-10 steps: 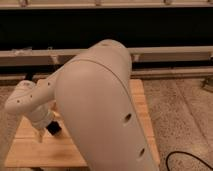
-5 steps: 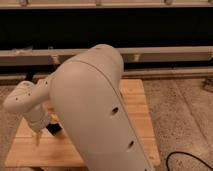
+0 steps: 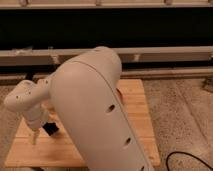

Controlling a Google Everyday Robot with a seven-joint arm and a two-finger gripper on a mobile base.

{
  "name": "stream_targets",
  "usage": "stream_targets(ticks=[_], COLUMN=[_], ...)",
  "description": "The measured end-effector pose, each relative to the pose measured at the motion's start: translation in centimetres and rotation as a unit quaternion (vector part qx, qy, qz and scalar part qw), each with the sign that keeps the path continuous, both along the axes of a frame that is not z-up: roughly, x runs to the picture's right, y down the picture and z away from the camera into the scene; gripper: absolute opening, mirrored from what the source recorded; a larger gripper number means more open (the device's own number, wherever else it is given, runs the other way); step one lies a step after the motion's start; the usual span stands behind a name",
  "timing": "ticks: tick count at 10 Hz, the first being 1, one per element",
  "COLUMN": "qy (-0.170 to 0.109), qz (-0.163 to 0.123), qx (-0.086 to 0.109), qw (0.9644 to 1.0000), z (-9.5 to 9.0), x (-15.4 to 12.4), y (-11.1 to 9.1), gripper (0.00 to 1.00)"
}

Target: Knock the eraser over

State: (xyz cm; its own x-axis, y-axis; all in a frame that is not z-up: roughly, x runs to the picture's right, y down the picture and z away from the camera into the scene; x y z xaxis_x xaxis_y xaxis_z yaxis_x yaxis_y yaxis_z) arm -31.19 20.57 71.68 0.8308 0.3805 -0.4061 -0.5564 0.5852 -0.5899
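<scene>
The small black block over the left part of the wooden table (image 3: pixel 137 112) is part of my gripper. I cannot make out the eraser. My gripper (image 3: pixel 34 134) hangs low over the table's left side. I cannot tell whether it touches the eraser. My big white arm (image 3: pixel 95 110) fills the middle of the view and hides most of the tabletop.
A grey rail (image 3: pixel 165 54) with a dark gap above and below it runs behind the table. A speckled floor (image 3: pixel 185 110) lies to the right, with a black cable (image 3: pixel 187 159) at the bottom right.
My arm has swung a little to the left and the gripper has come lower towards the table's left side.
</scene>
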Motion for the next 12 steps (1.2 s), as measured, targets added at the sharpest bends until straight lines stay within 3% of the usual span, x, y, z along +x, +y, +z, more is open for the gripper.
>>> stream_targets(ticks=[4,9,12], qy=[-0.037,-0.072,-0.064], qz=[0.005,-0.013,-0.012], qx=[0.005,0.017,0.015], qw=[0.9993,0.9972,0.9977], z=[0.5,0.6,0.6], x=[-2.4,-4.8,-3.2], y=[-1.0,-1.6,-1.8], gripper=[0.8,0.8,0.8])
